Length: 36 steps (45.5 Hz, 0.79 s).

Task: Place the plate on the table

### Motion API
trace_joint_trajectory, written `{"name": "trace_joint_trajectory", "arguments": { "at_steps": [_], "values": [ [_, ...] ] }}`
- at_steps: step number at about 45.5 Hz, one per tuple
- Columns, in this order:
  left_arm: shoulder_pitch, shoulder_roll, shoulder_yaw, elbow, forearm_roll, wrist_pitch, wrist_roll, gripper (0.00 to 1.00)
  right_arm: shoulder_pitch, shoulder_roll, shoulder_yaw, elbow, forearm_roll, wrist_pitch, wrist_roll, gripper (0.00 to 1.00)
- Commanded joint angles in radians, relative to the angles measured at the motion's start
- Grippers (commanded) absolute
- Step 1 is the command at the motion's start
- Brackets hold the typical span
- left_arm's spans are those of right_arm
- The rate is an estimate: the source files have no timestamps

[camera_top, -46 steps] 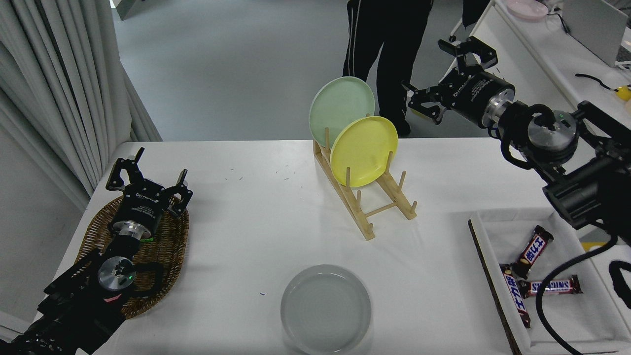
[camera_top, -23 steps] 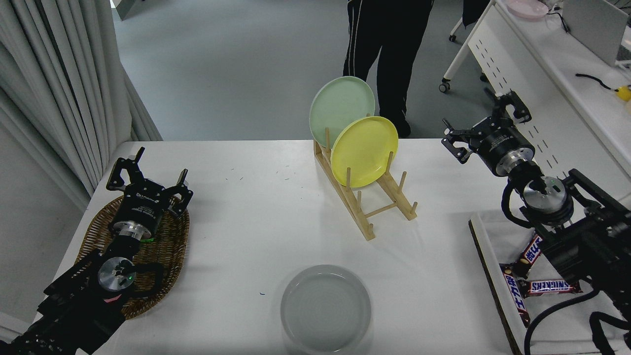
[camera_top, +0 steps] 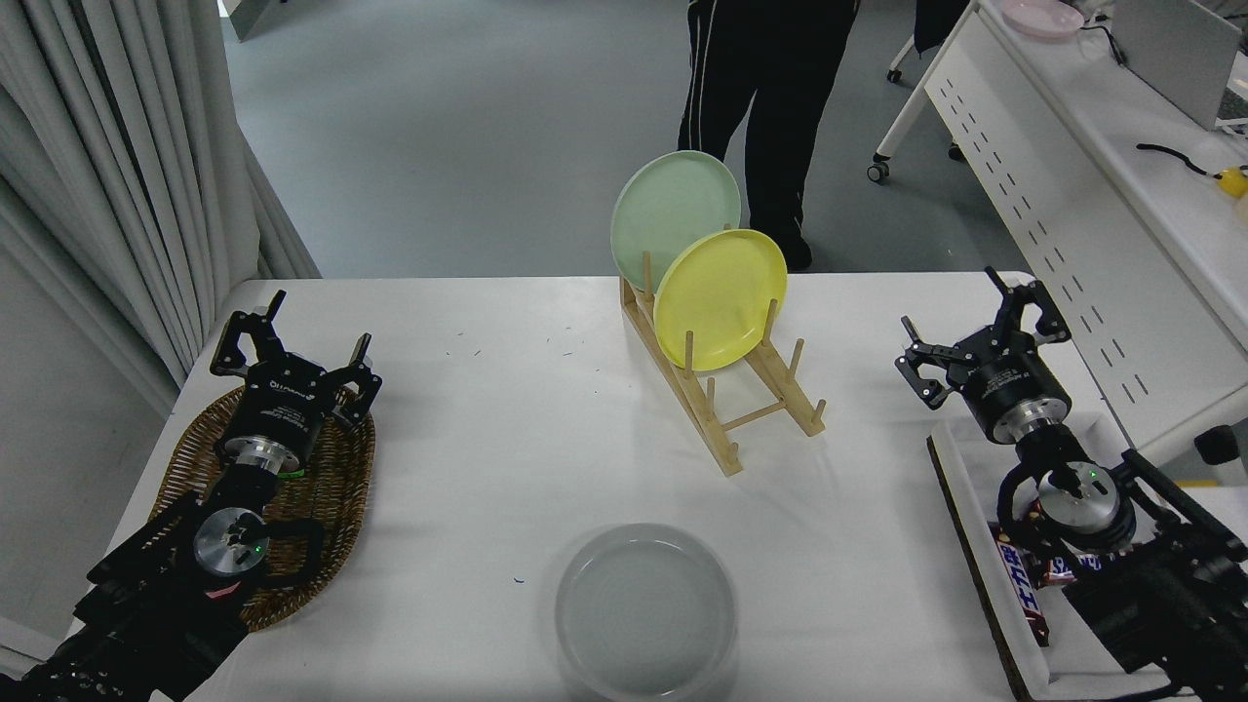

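Opened wide and emptied, the right tool [camera_top: 983, 336] has been drawn back and lowered to the right edge of the table [camera_top: 507, 409], well clear of the grey plate [camera_top: 644, 609] left flat down-left of it, so placement is judged complete.

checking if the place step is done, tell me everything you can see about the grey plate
The grey plate is round, plain light grey, slightly glossy, with a shallow raised rim. It lies flat, right way up and empty on the white table near its front edge, its near rim cut off by the picture. Nothing else touches it; both grippers are well clear.
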Motion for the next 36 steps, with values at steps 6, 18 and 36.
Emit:
{"name": "trace_joint_trajectory", "arguments": {
  "at_steps": [6, 18, 36],
  "values": [
    [0.000, 0.000, 0.000, 0.000, 0.000, 0.000, 0.000, 1.00, -0.078, 0.019, 0.026, -0.005, -0.016, 0.062, 0.031, 1.00],
    [0.000, 0.000, 0.000, 0.000, 0.000, 0.000, 0.000, 1.00, -0.063, 0.022, 0.023, -0.015, -0.001, 0.059, 0.031, 1.00],
    [0.000, 0.000, 0.000, 0.000, 0.000, 0.000, 0.000, 1.00, -0.035, 0.018, 0.016, -0.015, -0.001, 0.059, 0.031, 1.00]
  ]
}}
